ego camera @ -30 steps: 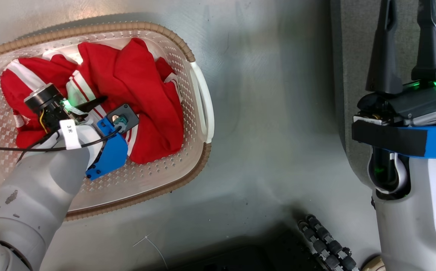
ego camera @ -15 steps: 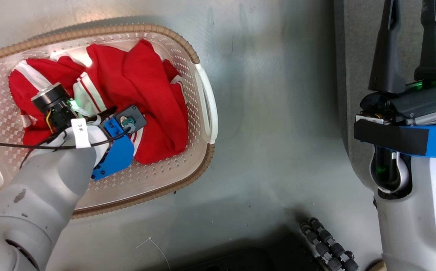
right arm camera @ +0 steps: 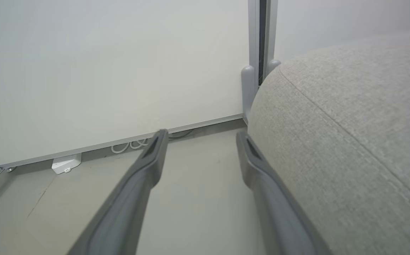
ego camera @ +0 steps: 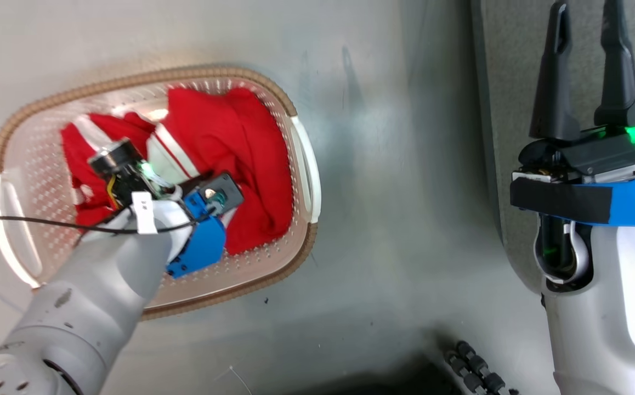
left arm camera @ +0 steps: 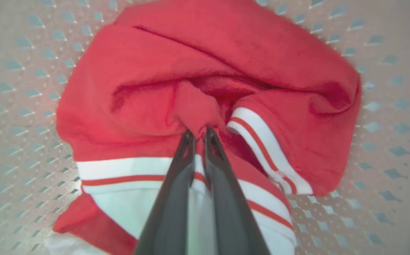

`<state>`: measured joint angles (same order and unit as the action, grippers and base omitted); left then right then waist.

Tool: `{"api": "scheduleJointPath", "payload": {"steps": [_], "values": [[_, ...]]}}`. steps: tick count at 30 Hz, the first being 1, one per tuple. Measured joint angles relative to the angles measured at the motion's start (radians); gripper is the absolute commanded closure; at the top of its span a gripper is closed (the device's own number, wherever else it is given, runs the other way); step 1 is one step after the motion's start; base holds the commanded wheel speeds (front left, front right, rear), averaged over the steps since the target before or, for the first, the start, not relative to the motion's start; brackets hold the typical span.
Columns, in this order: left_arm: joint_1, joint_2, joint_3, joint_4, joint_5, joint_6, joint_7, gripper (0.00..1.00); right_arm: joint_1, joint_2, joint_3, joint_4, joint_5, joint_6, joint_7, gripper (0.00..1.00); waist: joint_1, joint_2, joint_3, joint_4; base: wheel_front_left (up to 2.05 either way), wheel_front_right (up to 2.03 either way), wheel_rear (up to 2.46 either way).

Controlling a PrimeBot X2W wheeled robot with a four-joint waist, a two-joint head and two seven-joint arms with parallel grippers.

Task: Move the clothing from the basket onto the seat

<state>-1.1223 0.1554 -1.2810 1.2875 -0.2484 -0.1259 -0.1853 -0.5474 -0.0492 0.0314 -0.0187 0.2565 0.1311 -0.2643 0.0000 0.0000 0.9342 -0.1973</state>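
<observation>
The red clothing point(ego camera: 241, 142) with white stripes lies bunched in the cream perforated basket point(ego camera: 301, 159), which stands on the floor at the left. My left gripper point(left arm camera: 198, 132) reaches down into the basket and is shut, pinching a raised fold of the clothing point(left arm camera: 226, 56) between its fingertips. In the head view its wrist and blue mount cover the fingers. My right gripper point(ego camera: 585, 11) is open and holds nothing, beside the edge of the grey seat point(ego camera: 509, 66). From the right wrist, the right gripper point(right arm camera: 201, 134) points past the seat point(right arm camera: 350, 124) toward a wall.
Grey floor point(ego camera: 394, 192) separates the basket from the seat. Dark rollers of my base point(ego camera: 479, 367) show at the bottom. A white wall, a grey post point(right arm camera: 261, 53), a white box point(right arm camera: 66, 163) and loose cables stand ahead of the right gripper.
My left gripper has closed on a fold of the clothing. The head camera has shifted, so the basket sits further right and lower in the picture. The right gripper has stayed open.
</observation>
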Motion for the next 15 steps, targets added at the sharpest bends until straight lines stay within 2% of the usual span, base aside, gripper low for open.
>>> {"api": "scheduleJointPath", "payload": {"steps": [15], "values": [[0.091, -0.05, 0.019, -0.063, -0.091, -0.002, -0.073, 1.0, 0.062, 0.0, -0.023, 0.067, -0.032, 0.0, 0.0, 0.0, -0.0001, 0.0, -0.192, 0.046, 0.0, 0.0, 0.0]]}}
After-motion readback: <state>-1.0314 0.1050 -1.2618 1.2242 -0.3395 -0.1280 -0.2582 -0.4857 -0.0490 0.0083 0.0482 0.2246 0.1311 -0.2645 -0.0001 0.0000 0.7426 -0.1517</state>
